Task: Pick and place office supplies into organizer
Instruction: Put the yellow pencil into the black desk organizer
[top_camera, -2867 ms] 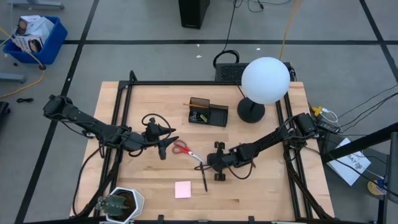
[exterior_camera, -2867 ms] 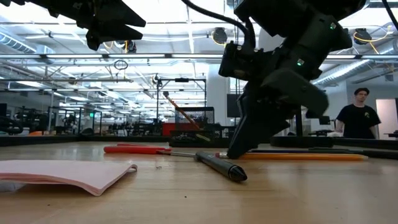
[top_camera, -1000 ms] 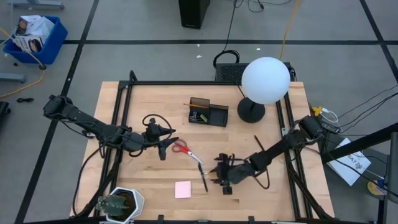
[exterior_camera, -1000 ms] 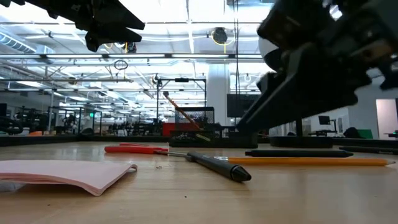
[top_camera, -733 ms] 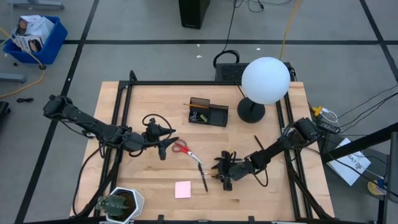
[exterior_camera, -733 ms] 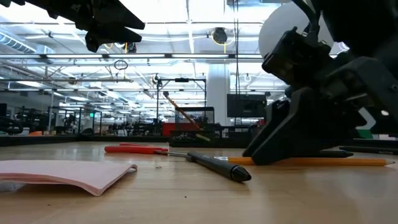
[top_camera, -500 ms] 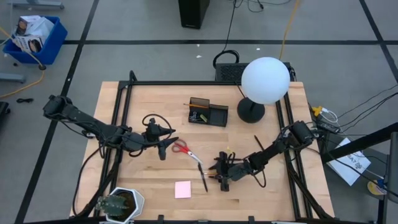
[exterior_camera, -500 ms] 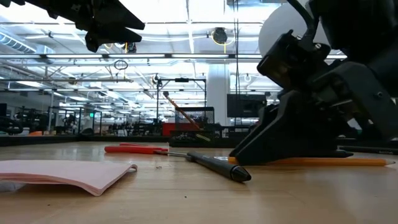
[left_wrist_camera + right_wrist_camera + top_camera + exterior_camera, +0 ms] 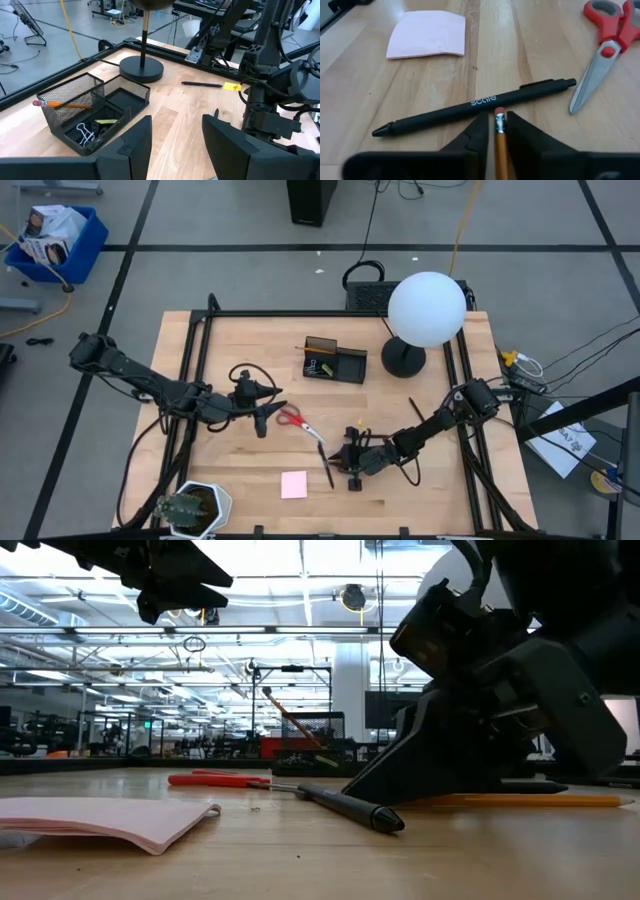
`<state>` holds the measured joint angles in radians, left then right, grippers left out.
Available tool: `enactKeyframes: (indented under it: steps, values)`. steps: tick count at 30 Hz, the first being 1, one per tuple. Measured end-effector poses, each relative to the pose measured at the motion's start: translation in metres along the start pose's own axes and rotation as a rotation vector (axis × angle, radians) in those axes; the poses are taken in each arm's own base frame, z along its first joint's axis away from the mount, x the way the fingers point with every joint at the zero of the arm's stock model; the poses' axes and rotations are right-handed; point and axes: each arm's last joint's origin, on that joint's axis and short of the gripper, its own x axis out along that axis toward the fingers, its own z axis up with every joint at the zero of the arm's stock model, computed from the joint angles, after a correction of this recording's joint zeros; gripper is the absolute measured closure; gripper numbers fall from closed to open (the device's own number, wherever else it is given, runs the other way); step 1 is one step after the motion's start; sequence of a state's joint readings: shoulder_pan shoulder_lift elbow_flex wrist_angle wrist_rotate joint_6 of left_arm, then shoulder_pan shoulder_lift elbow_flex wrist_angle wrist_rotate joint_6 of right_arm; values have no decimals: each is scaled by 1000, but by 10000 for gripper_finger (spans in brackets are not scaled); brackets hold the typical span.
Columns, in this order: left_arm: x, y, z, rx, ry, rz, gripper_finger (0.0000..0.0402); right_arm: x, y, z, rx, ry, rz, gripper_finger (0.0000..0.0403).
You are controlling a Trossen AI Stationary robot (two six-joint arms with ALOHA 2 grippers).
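My right gripper (image 9: 348,463) is low on the table, closing on the eraser end of an orange pencil (image 9: 500,145) that lies just short of a black pen (image 9: 475,107). Red-handled scissors (image 9: 298,422) lie beyond the pen, and a pink sticky-note pad (image 9: 294,484) lies flat near the front edge. My left gripper (image 9: 268,416) hovers open and empty beside the scissors' handles. The black mesh organizer (image 9: 334,362) stands at mid-back and holds a pencil and clips (image 9: 87,131). My right gripper has the orange pencil between its two fingers just behind the eraser (image 9: 500,116). The fingers (image 9: 479,131) slant down from the table's right and lie along the pencil. The pencil lies flat on the table (image 9: 520,801).
A lamp with a white globe (image 9: 426,308) and a round black base (image 9: 403,360) stands at the back right. Another black pen (image 9: 415,412) lies right of centre. A potted plant (image 9: 195,508) sits at the front left corner. A person's workshop room shows beyond the table.
My right gripper has come down and toward the table's front, to the orange pencil's eraser end by the black pen. The pencil has shifted to the right and the pen has turned slightly; the scissors and pad have stayed where they were.
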<state>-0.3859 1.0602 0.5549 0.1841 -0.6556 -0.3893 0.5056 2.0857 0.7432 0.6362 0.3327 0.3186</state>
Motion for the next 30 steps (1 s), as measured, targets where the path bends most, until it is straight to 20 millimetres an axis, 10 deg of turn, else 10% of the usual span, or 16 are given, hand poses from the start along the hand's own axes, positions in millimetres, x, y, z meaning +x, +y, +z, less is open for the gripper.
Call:
enactKeyframes:
  steps: [9, 30]
  values:
    - [0, 0, 0, -1, 0, -1, 222, -2, -1, 2, 12, -43, 29, 388]
    - [0, 0, 0, 11, 1, 0, 222, -32, -35, 75, -60, -369, -15, 393]
